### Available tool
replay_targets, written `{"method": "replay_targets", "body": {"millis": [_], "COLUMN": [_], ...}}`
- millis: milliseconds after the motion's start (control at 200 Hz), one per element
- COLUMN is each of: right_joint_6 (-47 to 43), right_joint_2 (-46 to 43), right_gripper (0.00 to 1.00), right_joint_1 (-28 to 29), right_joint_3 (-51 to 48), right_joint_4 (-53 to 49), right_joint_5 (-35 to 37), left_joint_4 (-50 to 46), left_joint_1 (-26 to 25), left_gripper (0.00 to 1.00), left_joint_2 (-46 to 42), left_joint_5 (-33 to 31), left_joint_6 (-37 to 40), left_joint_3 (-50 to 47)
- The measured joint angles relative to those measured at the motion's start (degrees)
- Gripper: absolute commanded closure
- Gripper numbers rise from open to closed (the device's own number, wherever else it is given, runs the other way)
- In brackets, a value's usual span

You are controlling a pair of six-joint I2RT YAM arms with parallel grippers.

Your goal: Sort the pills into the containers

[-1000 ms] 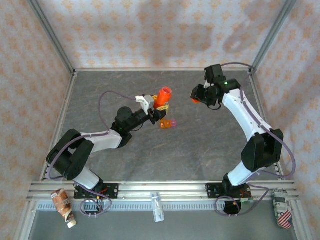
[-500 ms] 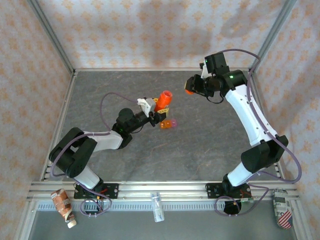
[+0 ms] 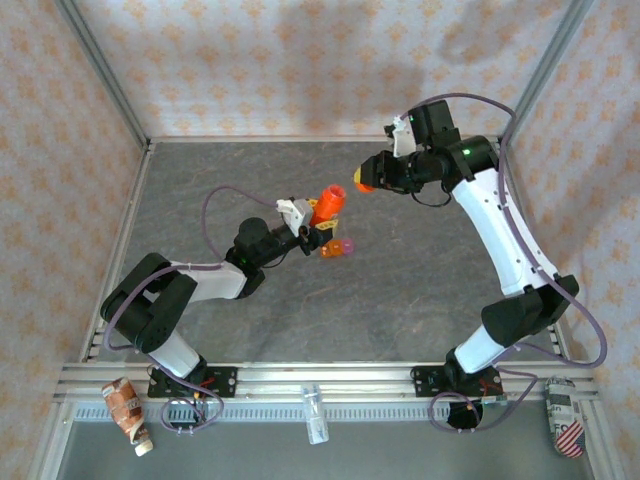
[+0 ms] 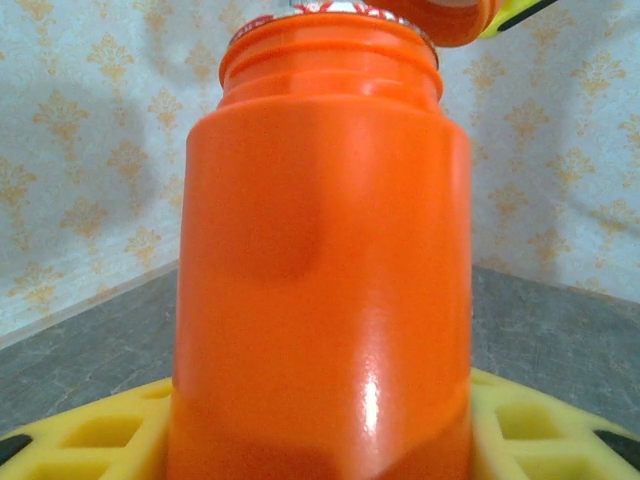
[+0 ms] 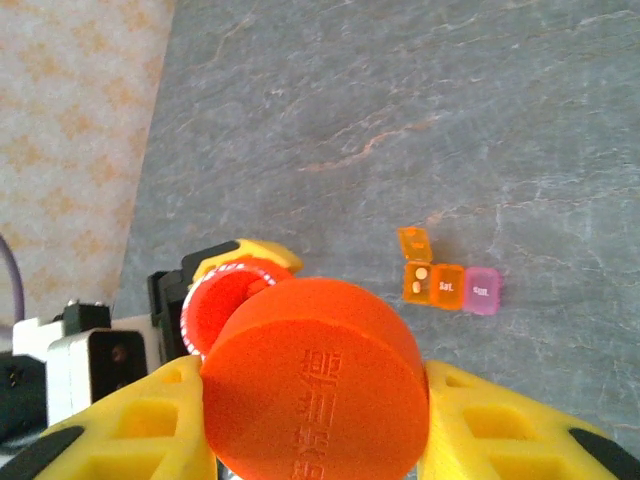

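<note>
The left claw (image 3: 320, 217) clenches the uncapped orange bottle (image 4: 320, 260), hiding its base; the right claw (image 3: 372, 183) grips the cap (image 5: 315, 380). The pill box (image 5: 450, 283) lies just beside the bottle, with open worktop (image 3: 420, 290) to its right.

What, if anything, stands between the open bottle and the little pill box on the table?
Nothing visible. The bottle, held in the left gripper, is uncapped, with bare table between it and the containers. The orange compartment is open; the pink compartment looks shut. The right gripper holds the cap.
</note>
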Motion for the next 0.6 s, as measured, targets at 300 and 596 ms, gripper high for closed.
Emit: {"method": "replay_targets", "body": {"millis": [300, 596], "right_joint_6": [-10.1, -18.49], "right_joint_2": [4.2, 10.84], "right_gripper": [0.6, 0.62], "right_joint_1": [0.0, 0.0], "right_joint_3": [4.74, 11.8], "right_joint_4": [-6.32, -14.16], "right_joint_5": [-3.56, -4.66], "left_joint_4": [-0.02, -0.96], "left_joint_1": [0.0, 0.0], "left_gripper": [1.0, 1.0], "left_joint_2": [0.63, 1.64], "left_joint_5": [1.51, 1.73], "left_joint_6": [2.91, 8.02], "left_joint_3": [0.0, 0.07]}}
